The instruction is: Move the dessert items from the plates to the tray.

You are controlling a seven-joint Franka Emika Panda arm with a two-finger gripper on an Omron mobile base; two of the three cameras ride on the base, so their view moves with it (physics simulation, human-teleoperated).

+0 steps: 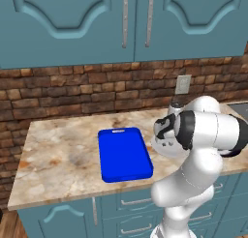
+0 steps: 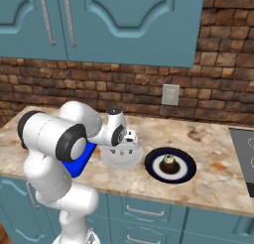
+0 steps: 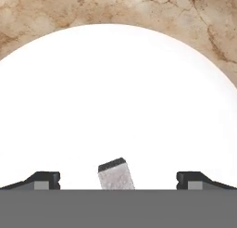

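The tool (image 3: pixel 118 180) is hovering with fingers apart over the pale morsel (image 3: pixel 116 174) on the grey plate (image 3: pixel 115 92); it should be centring before closing gently

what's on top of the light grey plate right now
On the light grey plate lies a small pale morsel, between the open gripper's fingertips. The morsel's lower part is cut off from sight.

A small morsel (image 3: pixel 116 174) lies on the plate (image 3: pixel 115 92) between the two wide-apart fingertips (image 3: pixel 46 179), the counter (image 3: pixel 55 14) beyond them, another plate (image 2: pixel 170 164) with a cupcake (image 2: pixel 169 162) alongside.
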